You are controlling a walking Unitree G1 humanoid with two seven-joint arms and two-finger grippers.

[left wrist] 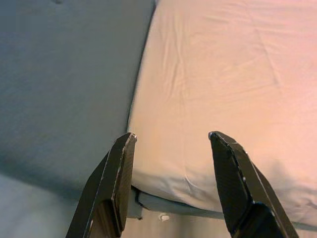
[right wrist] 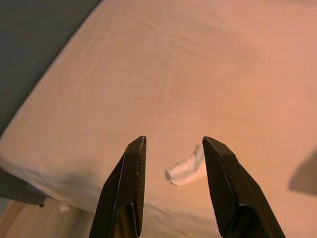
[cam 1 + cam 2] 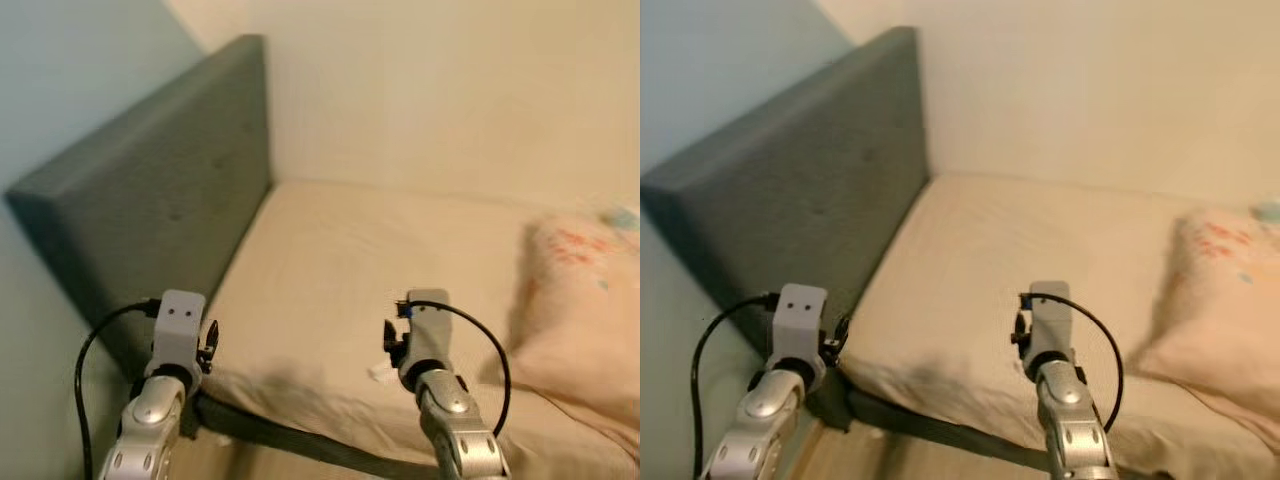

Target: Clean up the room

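Headboard (image 3: 160,200) at left; left gripper (image 1: 171,186), fingers spread, hovers by the bed (image 3: 330,260) corner. Right gripper (image 2: 171,183), fingers spread, hangs w/ a small white scrap (image 2: 187,169) on the sheet framed between them. Pillow (image 3: 580,300) at right. Step looks like approach; next: lower and pinch the scrap. No writing readable.

bed (image 3: 330,270): beige sheet | pillow (image 3: 580,300) at right | white scrap (image 2: 187,169) near front edge

A bed (image 3: 330,260) is lying ahead, its headboard (image 3: 150,210) standing along its left side. A pillow (image 3: 575,300) is resting at the right. A small scrap (image 2: 186,169) is lying on the sheet near the front edge.
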